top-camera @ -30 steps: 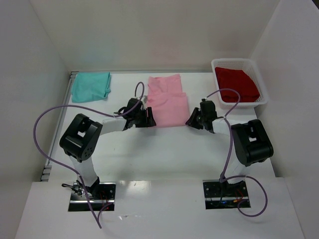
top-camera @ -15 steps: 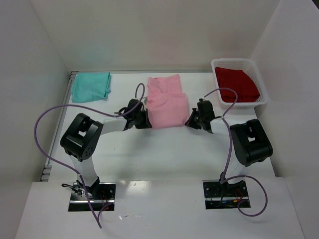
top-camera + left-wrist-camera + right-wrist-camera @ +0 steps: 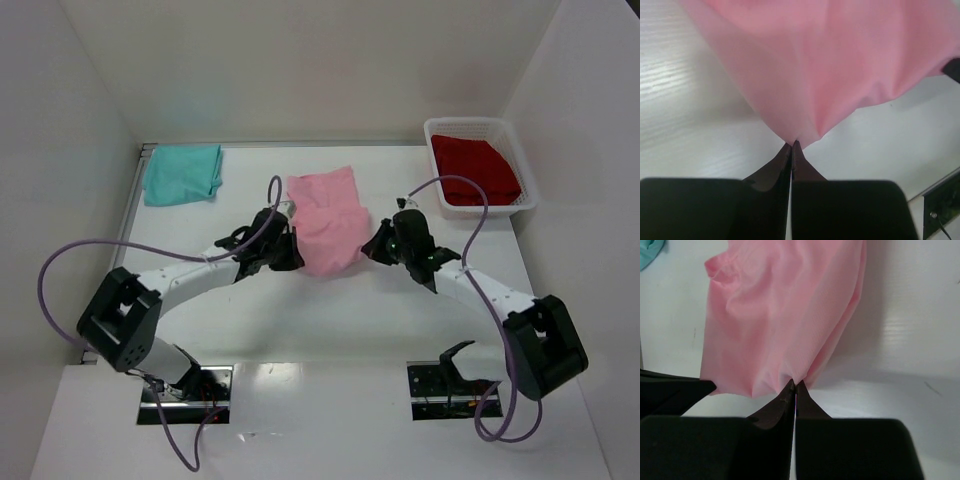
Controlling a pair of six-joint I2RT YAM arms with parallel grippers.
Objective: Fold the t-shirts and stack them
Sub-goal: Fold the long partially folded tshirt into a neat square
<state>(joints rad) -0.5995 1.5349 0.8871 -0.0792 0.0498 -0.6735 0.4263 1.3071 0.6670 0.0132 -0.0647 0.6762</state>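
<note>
Pink t-shirt [image 3: 328, 222] is held between the two tools, over the middle of the counter [image 3: 340, 310]. The left tool [image 3: 291, 250] pinches its near left corner and the right tool [image 3: 377, 243] pinches its near right corner (each wrist view shows cloth bunched at the very tips). From the tools, the shirt runs away toward the back wall. I think the next fold goes that way, so both tools must go forward together. The teal t-shirt [image 3: 182, 173] lies far left, nearer the left arm. The red t-shirt [image 3: 475, 168] sits in the basket [image 3: 528, 203], far right.
</note>
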